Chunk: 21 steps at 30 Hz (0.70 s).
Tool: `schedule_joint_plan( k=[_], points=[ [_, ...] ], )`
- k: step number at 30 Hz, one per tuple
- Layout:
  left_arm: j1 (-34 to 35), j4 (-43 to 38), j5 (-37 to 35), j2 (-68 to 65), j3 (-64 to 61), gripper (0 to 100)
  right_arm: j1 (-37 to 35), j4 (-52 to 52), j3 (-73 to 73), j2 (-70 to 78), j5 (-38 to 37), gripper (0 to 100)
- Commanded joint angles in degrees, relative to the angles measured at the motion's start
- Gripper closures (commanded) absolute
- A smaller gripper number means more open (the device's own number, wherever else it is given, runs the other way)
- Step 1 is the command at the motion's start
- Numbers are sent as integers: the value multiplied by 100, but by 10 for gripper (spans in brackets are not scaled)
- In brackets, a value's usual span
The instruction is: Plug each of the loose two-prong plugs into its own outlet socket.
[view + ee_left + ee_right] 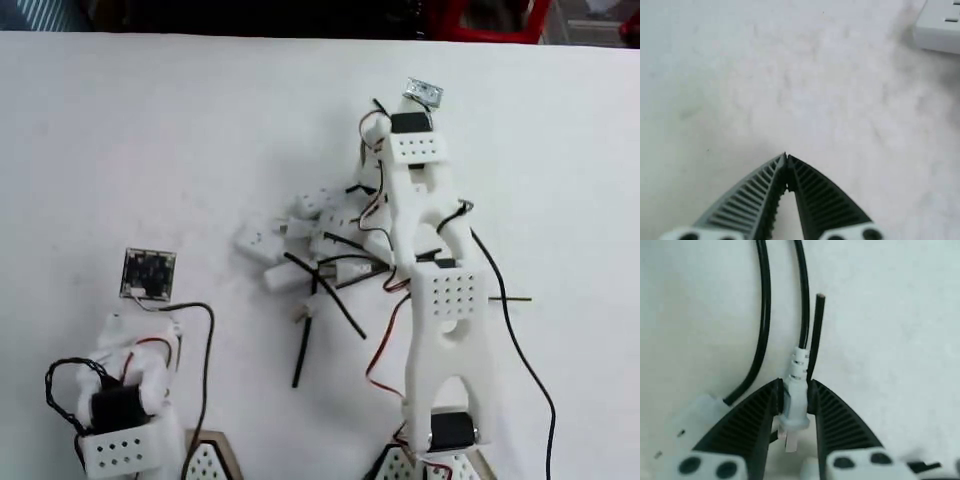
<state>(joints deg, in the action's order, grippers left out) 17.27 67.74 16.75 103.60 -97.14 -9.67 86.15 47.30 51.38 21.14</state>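
My right gripper (pixel 795 386) is shut on a white two-prong plug (pixel 793 407) whose black cord (pixel 802 300) runs away over the table. A white outlet block (pixel 692 416) lies right beside that gripper. In the high view the right arm (pixel 418 190) stretches over a pile of white outlet blocks (pixel 262 242) and plugs (pixel 345 268) with black cords (pixel 335 300) at the table's middle. My left gripper (pixel 786 159) is shut with nothing in it, low over bare table. The left arm (pixel 125 400) sits at the near left, apart from the pile.
The corner of a white outlet block (pixel 940 30) shows far ahead of the left gripper. A loose black cord (pixel 300 355) trails toward the front edge. White table (pixel 150 130) stretches to the left and back of the pile.
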Motion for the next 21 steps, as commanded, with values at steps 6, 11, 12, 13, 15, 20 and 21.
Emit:
schedule_joint_plan(
  k=[6,11,12,13,15,20,21],
  points=[
    [48,-114,35,57,18,976,532,1174,1029,-716,-2716,981],
    [48,-114,35,57,18,976,1033,1182,1046,-752,-3560,981],
    [48,-114,35,57,18,976,1165,1191,1046,-760,-3727,981],
    [48,-114,35,57,18,976,1297,1191,1046,-760,-3912,981],
    [48,-114,35,57,18,976,1569,1191,1029,-760,-4343,981],
    [48,-114,35,57,18,976,2167,1191,826,-681,-5653,981],
    [48,-114,35,57,18,976,2246,1191,730,-664,-5943,981]
  ],
)
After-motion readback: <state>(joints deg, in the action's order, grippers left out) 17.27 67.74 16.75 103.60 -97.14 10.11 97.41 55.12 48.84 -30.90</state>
